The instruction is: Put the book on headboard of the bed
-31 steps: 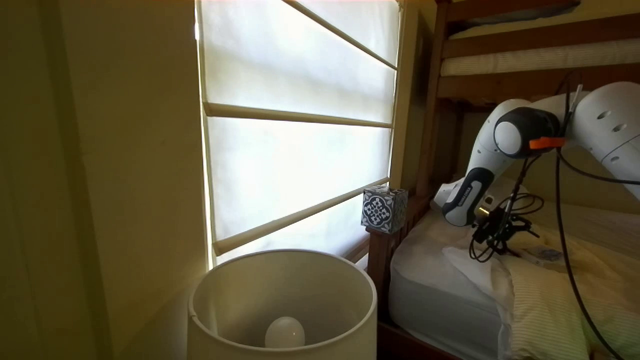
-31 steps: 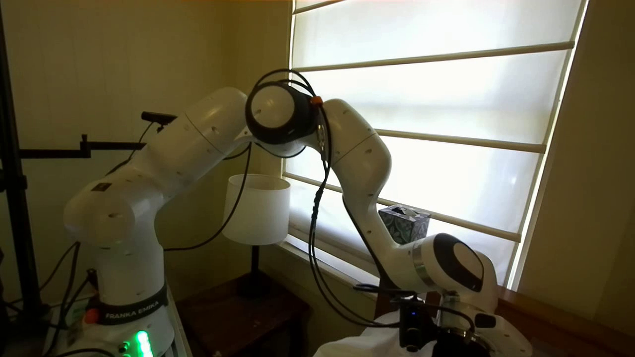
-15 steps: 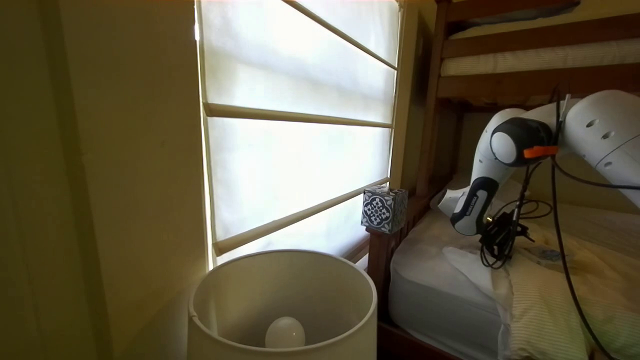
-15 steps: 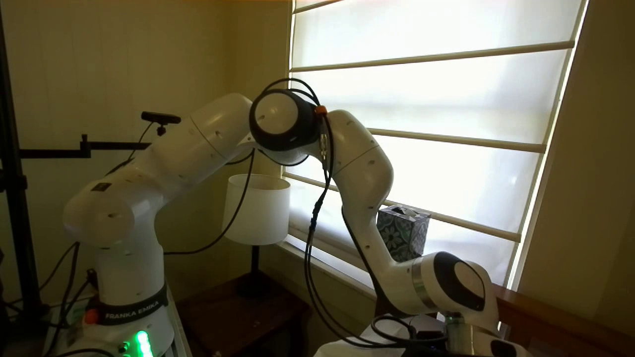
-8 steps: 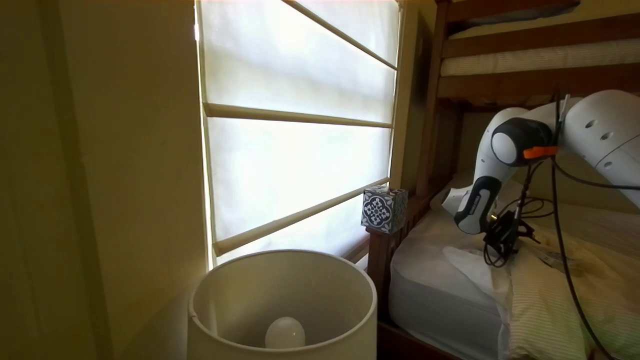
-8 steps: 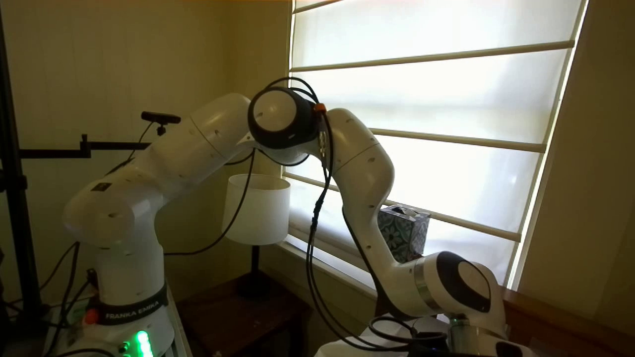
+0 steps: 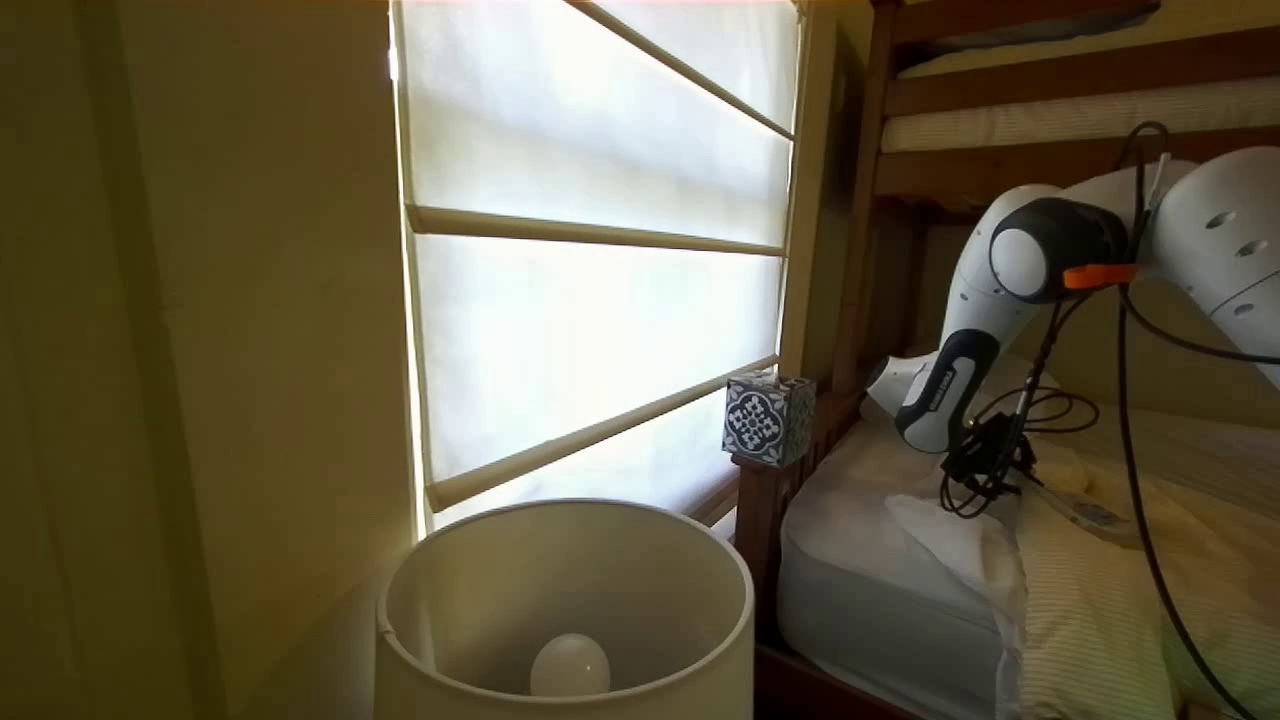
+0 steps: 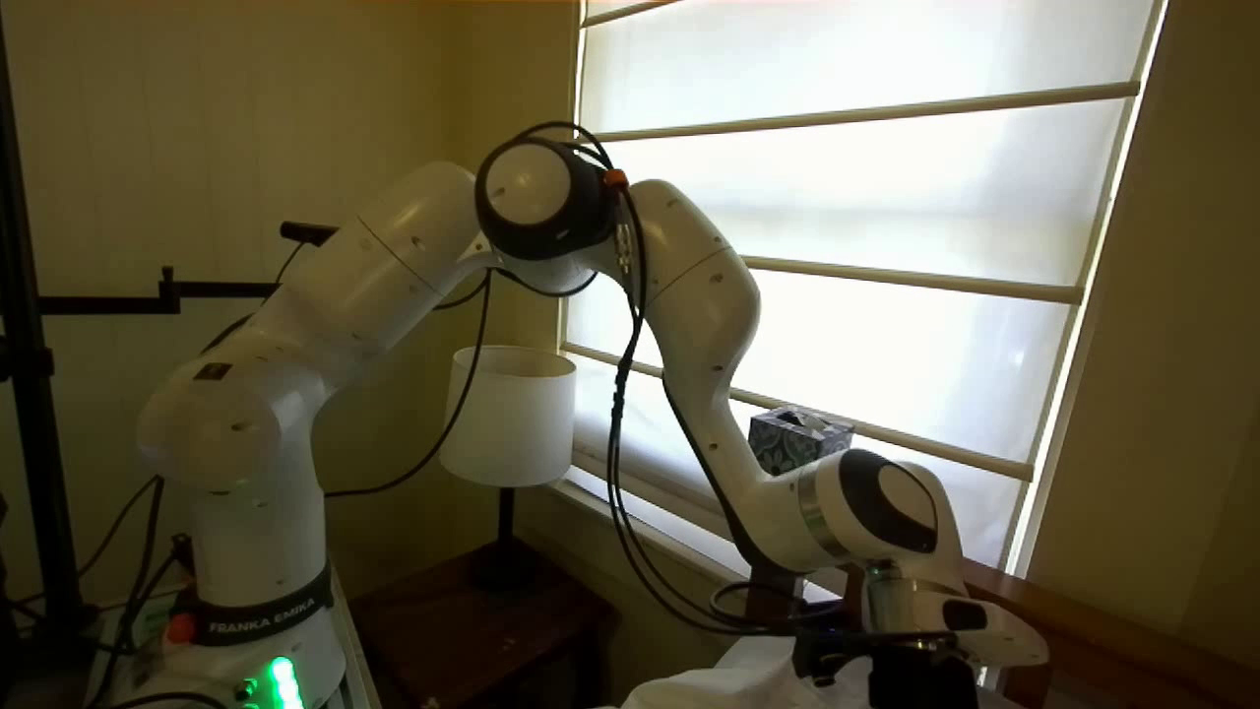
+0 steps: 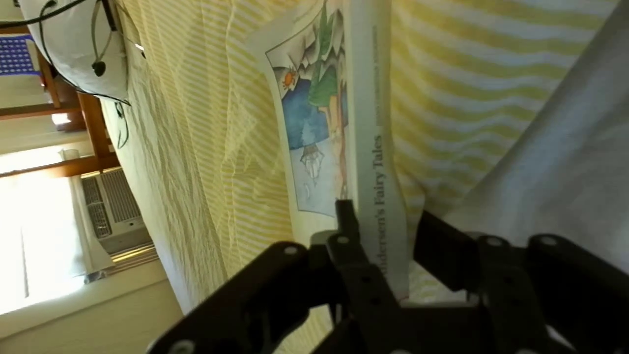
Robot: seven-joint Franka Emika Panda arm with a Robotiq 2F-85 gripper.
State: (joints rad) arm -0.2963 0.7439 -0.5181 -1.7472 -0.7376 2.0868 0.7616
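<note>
In deep shadow, the gripper (image 9: 385, 212) appears to pinch the book (image 9: 319, 142) near one end of its spine (image 9: 378, 172), over the bed (image 7: 890, 575). Lift straight and slowly so the free end doesn't twist or drag, then lower it flat onto the headboard (image 8: 1112, 645), clear of the box (image 7: 768, 420).

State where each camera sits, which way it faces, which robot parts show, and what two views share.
Exterior view: sits above a lampshade, facing the blind and bed; the arm shows at picture right.
Exterior view: sits side-on to the arm, facing the blind; base to wrist shows.
Wrist view: on the wrist, facing the book on striped bedding; claw at the bottom.
Both exterior views share arm, blind, lampshade and patterned box.
</note>
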